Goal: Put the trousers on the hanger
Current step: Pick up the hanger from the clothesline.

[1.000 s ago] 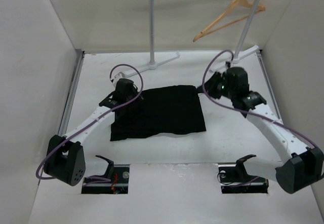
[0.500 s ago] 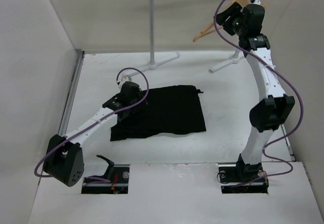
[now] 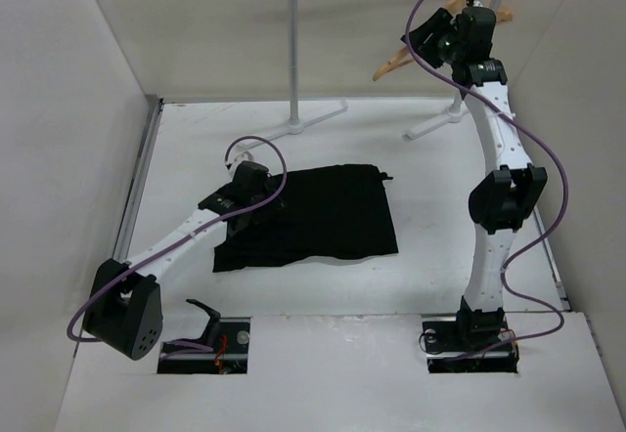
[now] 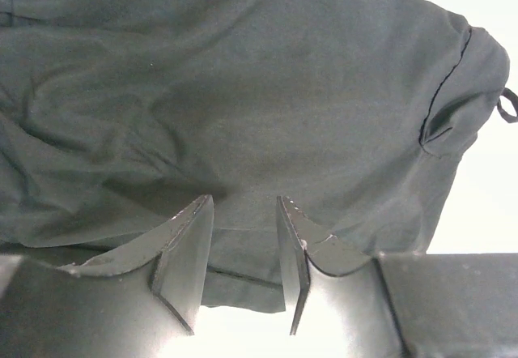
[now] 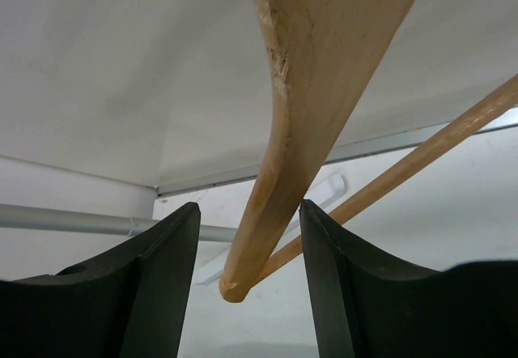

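Black trousers (image 3: 311,216) folded flat mid-table, tan wooden hanger (image 3: 407,52) hanging tilted on rail

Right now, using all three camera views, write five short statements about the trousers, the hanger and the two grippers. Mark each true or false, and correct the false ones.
1. The trousers lie spread on the table. True.
2. The right gripper has a finger on each side of the hanger. True.
3. The hanger lies on the trousers. False: it hangs from the rail stand at the far end, apart from them.
4. The left gripper is shut on the trousers. False: it is open, and cloth shows in the gap between its fingers.
5. The left gripper is up by the rail. False: it is low over the left edge of the trousers.
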{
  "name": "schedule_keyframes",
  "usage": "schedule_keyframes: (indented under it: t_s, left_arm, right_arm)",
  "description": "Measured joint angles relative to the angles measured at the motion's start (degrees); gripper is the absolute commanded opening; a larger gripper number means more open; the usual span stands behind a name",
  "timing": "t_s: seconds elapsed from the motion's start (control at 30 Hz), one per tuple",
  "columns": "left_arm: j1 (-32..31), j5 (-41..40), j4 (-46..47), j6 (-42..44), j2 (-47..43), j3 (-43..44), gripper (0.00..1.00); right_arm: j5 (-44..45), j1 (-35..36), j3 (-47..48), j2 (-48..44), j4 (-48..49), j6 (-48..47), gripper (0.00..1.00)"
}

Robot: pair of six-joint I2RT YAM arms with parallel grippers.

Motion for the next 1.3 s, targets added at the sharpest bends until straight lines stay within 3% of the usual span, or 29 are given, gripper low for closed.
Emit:
schedule_keyframes:
  t_s: [0.2, 0.57, 0.93, 1.3]
  left_arm:
    - [-0.09, 0.17, 0.02, -0.46, 0.22, 0.0, 0.34]
    - [0.28, 0.35, 0.02, -0.68, 0.22, 0.0, 0.34]
    - [1.11, 0.31, -0.02, -0.7, 0.2, 0.15, 0.37]
    - [1.25, 0.37, -0.44, -0.81, -0.28, 2.34, 0.5]
  right_arm:
    - [-1.99, 0.33, 0.13, 1.44, 0.57, 1.68, 0.49]
    - [-4.74, 0.94, 0.13, 2.38, 1.68, 5.64, 0.25]
    - [-6.1, 3.02, -3.26, -0.76, 2.19, 4.87, 0.22]
    - [-9.07, 7.37, -22.21, -15.72, 9.68, 3.5, 0.2]
